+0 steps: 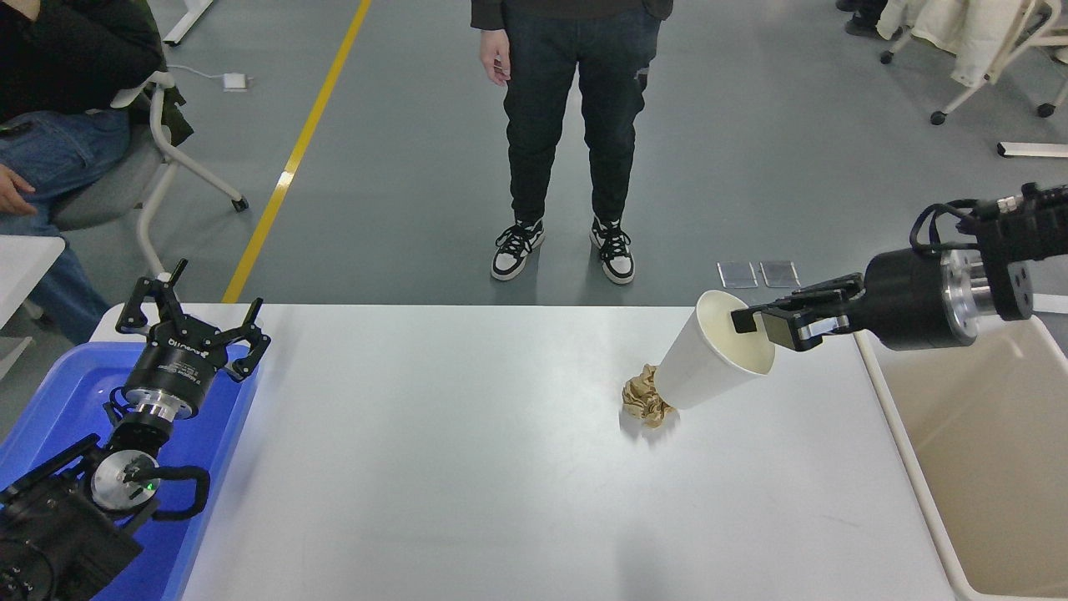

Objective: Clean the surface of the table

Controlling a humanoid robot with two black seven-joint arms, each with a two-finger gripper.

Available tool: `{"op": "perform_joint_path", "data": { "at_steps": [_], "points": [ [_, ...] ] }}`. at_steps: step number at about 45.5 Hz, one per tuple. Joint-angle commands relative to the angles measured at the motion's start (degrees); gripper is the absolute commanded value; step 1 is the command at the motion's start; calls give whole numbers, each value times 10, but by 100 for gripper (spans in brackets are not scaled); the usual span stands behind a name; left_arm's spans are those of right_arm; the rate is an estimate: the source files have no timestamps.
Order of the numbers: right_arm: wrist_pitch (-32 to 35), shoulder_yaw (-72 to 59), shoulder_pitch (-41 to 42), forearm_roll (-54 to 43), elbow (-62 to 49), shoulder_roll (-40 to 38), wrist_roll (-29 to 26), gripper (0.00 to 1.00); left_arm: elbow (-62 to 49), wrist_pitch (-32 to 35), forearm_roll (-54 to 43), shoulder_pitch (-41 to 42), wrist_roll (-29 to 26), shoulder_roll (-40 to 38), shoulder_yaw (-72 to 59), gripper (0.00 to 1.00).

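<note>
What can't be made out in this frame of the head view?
- Crumpled brown paper: its right part is covered by the white paper cup held by the right tool.
- Beige tub: cut off by the right and bottom edges; the right arm covers its far end.
- Blue tub: largely hidden by the parked left arm, its left tool open.
- Standing person: cut off above the waist.

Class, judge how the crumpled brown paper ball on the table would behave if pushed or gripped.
The crumpled brown paper ball looks light, so it would probably skid on the smooth table surface. Its loose folds suggest it would squash when gripped. Its irregular shape would likely tumble rather than roll.
</note>
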Motion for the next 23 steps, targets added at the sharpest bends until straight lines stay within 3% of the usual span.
{"op": "perform_joint_path", "data": {
  "at_steps": [1,23],
  "points": [
    [39,32,4,5,8,-33,0,0,0,0,0,0,0,0,0,100],
    [39,23,-38,-26,-74,-123,2,0,0,0,0,0,0,0,0,100]
  ]
}}
